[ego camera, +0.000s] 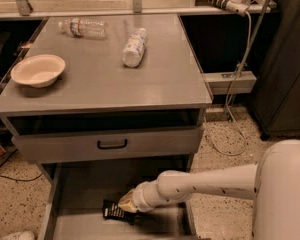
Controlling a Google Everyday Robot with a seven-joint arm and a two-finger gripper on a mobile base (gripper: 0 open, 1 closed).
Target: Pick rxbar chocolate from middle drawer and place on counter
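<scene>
Rxbar chocolate (113,212) tilted up from the middle drawer (85,184) floor, right at the gripper (126,203), which is shut: confirm a firm pinch across the wrapper, lift clear, back out from under the upper drawer front (110,145), then raise toward the worktop (105,84).

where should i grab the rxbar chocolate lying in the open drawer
Keep gripping the rxbar chocolate across its narrow width, from above: it is tilted up from the middle drawer floor. The end effector sits at its right-hand end in the view, so keep that end.
</scene>
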